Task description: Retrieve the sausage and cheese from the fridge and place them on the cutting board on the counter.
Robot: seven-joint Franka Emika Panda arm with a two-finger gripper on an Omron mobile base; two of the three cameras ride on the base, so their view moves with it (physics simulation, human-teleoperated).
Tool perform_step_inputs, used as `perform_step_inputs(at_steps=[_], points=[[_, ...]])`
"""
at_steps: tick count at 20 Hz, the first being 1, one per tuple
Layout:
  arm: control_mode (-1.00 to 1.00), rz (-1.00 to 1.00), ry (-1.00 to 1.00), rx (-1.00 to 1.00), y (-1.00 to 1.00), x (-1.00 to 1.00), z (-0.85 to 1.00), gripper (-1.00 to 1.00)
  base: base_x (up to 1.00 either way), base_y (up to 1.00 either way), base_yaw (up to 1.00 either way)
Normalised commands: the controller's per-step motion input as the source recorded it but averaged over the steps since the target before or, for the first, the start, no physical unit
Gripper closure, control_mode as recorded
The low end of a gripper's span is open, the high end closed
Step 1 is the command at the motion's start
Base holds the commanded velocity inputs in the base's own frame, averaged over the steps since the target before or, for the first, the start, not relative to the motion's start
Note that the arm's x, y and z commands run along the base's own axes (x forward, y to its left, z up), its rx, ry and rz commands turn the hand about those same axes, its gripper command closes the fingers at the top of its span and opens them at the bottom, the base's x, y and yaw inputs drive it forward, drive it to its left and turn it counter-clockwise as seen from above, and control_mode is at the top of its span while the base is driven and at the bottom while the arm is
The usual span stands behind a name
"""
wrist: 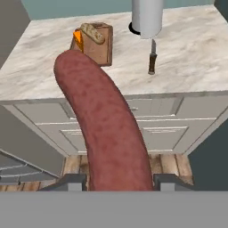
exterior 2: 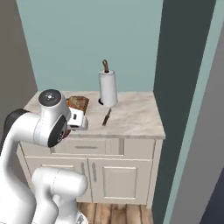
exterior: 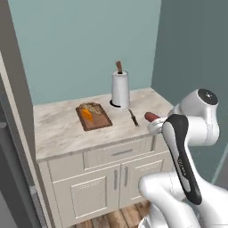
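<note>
Teal walls enclose a pale marbled tabletop over cream cabinet fronts; on it the cutting board is seen, with the orange cheese already lying on it beside a pale bread-like piece; a paper-towel roll stands at about two o'clock from the board and a knife lies at three o'clock. The sausage is pinched at one end by the end effector, its fingers pressed against both sides, the free end projecting toward the board. The link is judged light, somewhat soft and smooth-skinned, so slipping or swinging may be expected from an end grip; a hold nearer the middle would be steadier; gentle lowering onto the bare part of the board is advised.
</note>
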Motion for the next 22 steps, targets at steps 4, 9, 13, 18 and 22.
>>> perform_step_inputs(at_steps=[4,9,13,18,22], points=[[1.0,0.0,0.0,0.0,0.0,0.0,0.0,1.0,0.06,-0.16,0.36],[1.0,0.0,0.0,0.0,0.0,0.0,0.0,1.0,0.25,-0.11,0.13],[1.0,0.0,0.0,0.0,0.0,0.0,0.0,1.0,0.69,0.0,0.02],[1.0,0.0,0.0,0.0,0.0,0.0,0.0,1.0,0.95,0.0,0.0],[1.0,0.0,0.0,0.0,0.0,0.0,0.0,1.0,0.22,0.0,0.0]])
